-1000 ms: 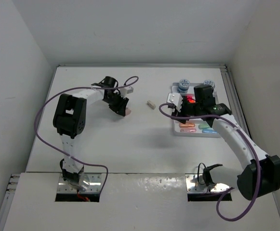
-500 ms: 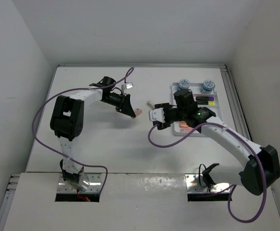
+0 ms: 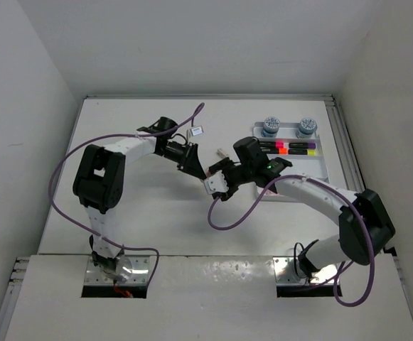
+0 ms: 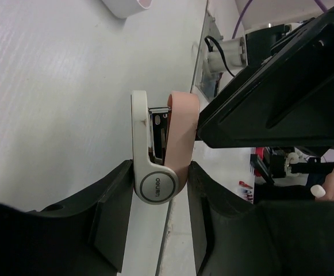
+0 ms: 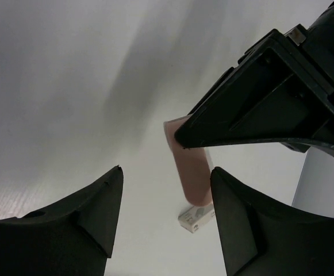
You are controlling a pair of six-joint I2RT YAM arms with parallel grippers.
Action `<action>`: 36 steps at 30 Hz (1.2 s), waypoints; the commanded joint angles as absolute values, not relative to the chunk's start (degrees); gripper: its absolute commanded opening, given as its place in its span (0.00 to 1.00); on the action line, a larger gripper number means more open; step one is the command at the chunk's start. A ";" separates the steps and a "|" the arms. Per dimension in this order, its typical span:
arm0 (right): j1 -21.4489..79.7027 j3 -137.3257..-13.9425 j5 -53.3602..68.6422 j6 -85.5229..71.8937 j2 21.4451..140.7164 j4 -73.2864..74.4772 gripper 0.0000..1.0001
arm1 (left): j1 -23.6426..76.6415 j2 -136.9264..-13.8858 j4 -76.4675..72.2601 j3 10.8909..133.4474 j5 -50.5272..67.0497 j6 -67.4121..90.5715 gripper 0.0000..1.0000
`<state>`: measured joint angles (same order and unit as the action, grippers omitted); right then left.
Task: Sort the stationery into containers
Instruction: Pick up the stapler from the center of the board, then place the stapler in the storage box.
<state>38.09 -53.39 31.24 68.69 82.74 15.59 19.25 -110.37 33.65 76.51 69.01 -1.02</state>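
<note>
left gripper: jaws clenched on a pink-and-white stapler, one finger on each flat side; the stapler's round end sits deep between the fingers and its nose sticks out past the tips.
stapler attitude: lifted off the table, white arm and pink body parted slightly at the nose.
right gripper: jaws spread wide with nothing between them; the stapler's pink end and the beige block show in the gap, just ahead of the jaws.
gripper relation: the two face each other nose to nose, close. The stapler's pink end lies just ahead of the right jaws, not yet inside them.
beige block: flat on the table just beyond both sets of jaws; in the right wrist view it sits just below the stapler's pink tip.
tray: behind the right jaws, off to the arm's own right side, well apart from the left jaws.
markers: lying in rows in the tray.
pots: two, at the tray's far edge.
</note>
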 commanded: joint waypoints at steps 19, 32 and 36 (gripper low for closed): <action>38.67 -58.70 28.66 77.87 89.29 14.67 0.18 | 19.69 -107.58 33.75 76.20 72.86 -2.64 0.18; 28.05 -61.17 27.87 75.50 80.87 27.31 0.00 | 12.67 -105.65 35.33 79.36 60.23 -2.73 0.94; 18.14 -63.01 26.37 81.63 79.01 40.04 0.00 | 10.02 -103.98 34.54 78.93 57.66 -2.63 0.95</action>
<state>24.10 -59.70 26.79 77.21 81.89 29.52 11.97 -108.42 34.70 77.19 60.31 -1.45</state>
